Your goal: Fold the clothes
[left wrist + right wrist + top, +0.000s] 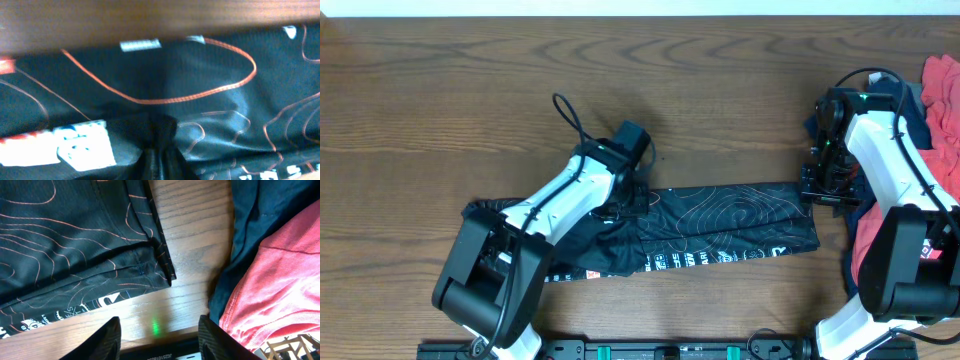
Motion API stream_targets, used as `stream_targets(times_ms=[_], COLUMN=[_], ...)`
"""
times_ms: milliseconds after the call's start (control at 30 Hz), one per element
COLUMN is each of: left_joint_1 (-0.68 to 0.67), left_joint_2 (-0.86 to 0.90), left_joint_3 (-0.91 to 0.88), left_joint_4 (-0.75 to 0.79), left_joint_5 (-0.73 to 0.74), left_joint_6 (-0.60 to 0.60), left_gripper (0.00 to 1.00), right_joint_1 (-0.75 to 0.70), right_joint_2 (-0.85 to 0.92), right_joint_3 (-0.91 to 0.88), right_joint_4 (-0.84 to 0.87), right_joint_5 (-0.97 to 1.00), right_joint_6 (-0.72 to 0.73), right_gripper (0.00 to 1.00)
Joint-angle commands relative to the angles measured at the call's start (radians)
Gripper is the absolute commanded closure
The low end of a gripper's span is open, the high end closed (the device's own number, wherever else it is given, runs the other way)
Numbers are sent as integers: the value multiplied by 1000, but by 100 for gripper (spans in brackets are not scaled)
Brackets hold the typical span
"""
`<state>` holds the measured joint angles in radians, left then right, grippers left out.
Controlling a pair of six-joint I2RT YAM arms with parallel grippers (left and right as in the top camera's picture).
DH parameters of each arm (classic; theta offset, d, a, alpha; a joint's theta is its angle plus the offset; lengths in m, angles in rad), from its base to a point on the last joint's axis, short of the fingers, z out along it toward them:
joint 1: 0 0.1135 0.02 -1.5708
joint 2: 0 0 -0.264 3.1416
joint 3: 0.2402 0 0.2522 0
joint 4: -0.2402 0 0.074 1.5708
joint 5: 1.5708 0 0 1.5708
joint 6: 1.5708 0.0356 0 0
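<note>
White lettering (692, 261) on the black jersey (740, 222) is unreadable; left gripper (634, 204) pinches its fold, right gripper (159, 325) gapes at 3 o'clock above the brown wood-grain table (440, 100).

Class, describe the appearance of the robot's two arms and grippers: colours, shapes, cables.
Both arms have white, rounded link shells and black joint housings. The left arm trails a looping black cable; the right arm carries black cables too. The right gripper has two dark, tapered fingers.
</note>
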<state>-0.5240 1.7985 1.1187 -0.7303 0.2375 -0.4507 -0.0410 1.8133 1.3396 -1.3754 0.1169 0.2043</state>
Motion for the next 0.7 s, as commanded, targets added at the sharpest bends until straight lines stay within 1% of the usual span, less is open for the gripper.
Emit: stream_targets(times_ms=[0,67,167,200,267,367,400,500,567,667], left_joint_1=[-12,-3,26,39,71,134,151,203,238,282], left_joint_2=[-18,-20,-40,-53,-92,-199,-229,-319,-367,-415], left_joint_3=[-4,-3,12,20,34,36,36,36,35,35], left_joint_4=[-16,-26,-82,-106,-154,-210,-225,-270,-292,-304], left_joint_5=[28,28,0,-11,-25,-34,-51,-143,-187,-194], left_joint_6=[1,3,5,5,8,8,8,8,8,8], left_gripper=[66,63,62,62,62,61,60,50,43,37], right_joint_1=[-8,-8,-8,-8,-11,-15,-18,-22,-25,-25], right_joint_2=[6,6,6,6,6,6,6,6,6,6], right_joint_3=[-3,-3,-5,-7,-11,-26,-33,-66,-100,-160], right_joint_4=[-5,-10,-5,-1,6,26,34,62,98,175], right_joint_5=[6,-8,-129,-152,-174,-178,-178,-178,-195,-228], right_joint_6=[0,-13,-137,-153,-158,-158,-165,-188,-203,-240], right_gripper=[46,39,36,35,33,22,20,20,18,16])
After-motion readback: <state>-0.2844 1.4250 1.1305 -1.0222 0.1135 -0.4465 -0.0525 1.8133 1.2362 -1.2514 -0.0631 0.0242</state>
